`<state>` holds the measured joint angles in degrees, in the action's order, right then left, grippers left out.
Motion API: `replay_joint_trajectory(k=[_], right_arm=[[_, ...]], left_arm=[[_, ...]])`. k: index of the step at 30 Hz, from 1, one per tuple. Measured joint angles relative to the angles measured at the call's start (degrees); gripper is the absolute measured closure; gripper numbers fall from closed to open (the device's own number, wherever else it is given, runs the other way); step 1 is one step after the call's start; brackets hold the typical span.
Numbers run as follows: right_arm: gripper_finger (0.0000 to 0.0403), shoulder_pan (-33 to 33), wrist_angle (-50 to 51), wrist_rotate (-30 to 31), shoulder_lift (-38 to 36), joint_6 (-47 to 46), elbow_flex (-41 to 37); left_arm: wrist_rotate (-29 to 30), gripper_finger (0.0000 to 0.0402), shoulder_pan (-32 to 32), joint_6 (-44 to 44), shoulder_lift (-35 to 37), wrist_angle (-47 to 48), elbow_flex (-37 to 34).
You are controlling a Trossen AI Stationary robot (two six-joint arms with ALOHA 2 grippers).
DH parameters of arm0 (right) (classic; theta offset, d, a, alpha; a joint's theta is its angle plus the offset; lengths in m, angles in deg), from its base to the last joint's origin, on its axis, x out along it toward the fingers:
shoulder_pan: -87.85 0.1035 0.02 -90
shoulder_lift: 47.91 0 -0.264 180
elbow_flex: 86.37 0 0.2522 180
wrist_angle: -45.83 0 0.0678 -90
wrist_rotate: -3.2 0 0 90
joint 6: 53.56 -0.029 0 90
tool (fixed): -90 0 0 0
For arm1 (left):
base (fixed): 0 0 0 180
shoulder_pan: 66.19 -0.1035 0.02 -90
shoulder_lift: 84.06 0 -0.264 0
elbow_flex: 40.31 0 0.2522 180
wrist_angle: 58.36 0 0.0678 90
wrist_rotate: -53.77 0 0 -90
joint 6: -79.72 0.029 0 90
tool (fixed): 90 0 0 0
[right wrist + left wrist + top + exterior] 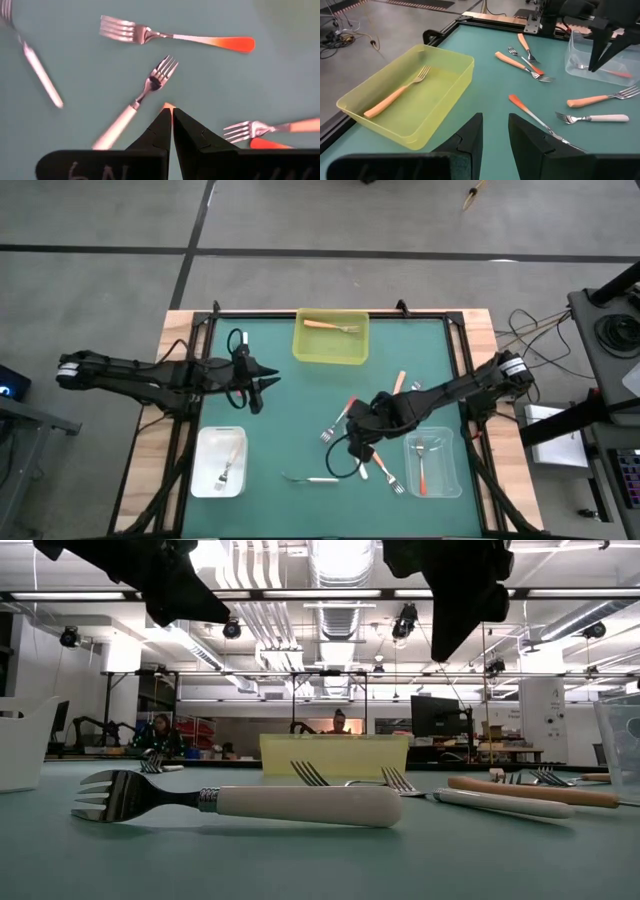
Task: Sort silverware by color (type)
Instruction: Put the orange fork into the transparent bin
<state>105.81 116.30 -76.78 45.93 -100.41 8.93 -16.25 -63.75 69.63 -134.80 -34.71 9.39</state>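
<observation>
Yellow bin (331, 340) at far centre with one light orange fork (331, 327), white bin (220, 463) near left with one white-handled fork (229, 466), clear bin (433, 463) near right with one red-orange fork (422, 464), other forks (340, 423) loose on green table (300, 400) between bins, left gripper (263, 386) slightly apart and empty, right gripper (357, 448) closed together above loose forks.

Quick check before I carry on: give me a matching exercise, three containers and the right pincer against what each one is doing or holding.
Things:
1. yellow bin
2. white bin
3. clear bin
4. right pincer

States:
a. holds a fork with a red-orange handle
b. shut, above loose forks on the mat
c. holds a fork with a light orange handle
d. holds a fork with a white handle

Pairs: 1-c, 2-d, 3-a, 4-b
</observation>
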Motion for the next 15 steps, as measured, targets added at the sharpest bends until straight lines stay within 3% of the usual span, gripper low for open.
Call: replay_joint_trajectory(k=[9, 15], right_arm=[[0.0394, 0.37, -0.03, 0.76, 0.00, 14.55, -2.77], [0.0394, -0.48, 0.02, 7.82, 0.00, 20.24, -3.19]], left_arm=[[0.01, 0.0326, -0.02, 0.56, 0.00, -0.04, 0.03], [0.01, 0.0326, -0.02, 0.58, 0.00, -0.04, 0.03]])
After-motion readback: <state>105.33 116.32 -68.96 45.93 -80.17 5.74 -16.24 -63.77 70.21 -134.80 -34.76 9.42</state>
